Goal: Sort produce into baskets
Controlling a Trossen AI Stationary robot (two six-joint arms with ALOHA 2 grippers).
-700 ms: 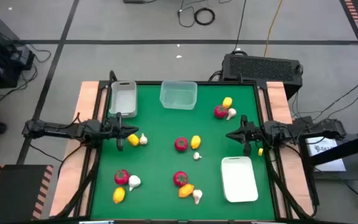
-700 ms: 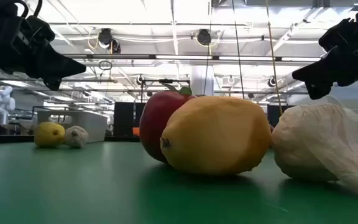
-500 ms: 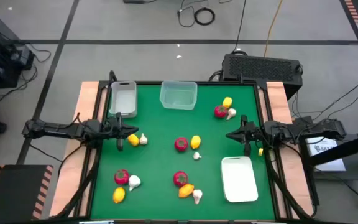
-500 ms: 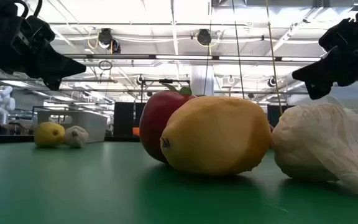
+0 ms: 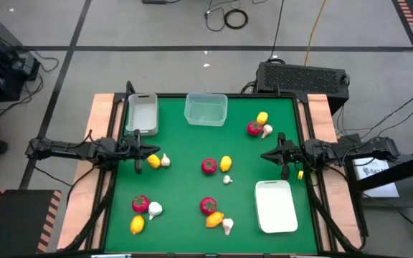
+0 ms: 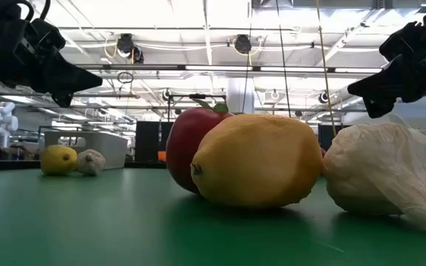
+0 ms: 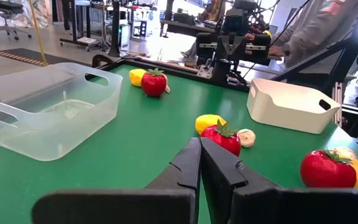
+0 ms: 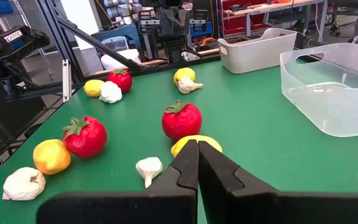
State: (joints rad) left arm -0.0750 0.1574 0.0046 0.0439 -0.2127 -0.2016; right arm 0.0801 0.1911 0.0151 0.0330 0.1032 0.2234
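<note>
1. Green felt covers my table (image 5: 185,183), with a workshop hall and ceiling lights behind it in the low view.
2. Nothing has changed over the last moment: every piece lies where it lay, and both my arms hang where they hung. I judge the sorting has not begun.
3. My left pincer (image 5: 139,146) hovers at nine o'clock, fingers pressed together on nothing; a yellow toy lemon (image 5: 153,161) and a white garlic-like bulb (image 5: 165,160) lie just beside it.
4. My right pincer (image 5: 265,154) hovers at three o'clock, likewise pressed together and empty.
5. Near the centre sit a red round fruit with a green top (image 5: 209,166), a second lemon and a bulb; similar clusters lie at one, six and seven o'clock.
6. The narrow grey-white rectangular bin (image 5: 142,113) at eleven o'clock holds nothing.
7. The clear squarish plastic tub (image 5: 206,110) at twelve is empty too.
8. The white rounded-corner tray (image 5: 275,206) at five o'clock is bare as well.
</note>
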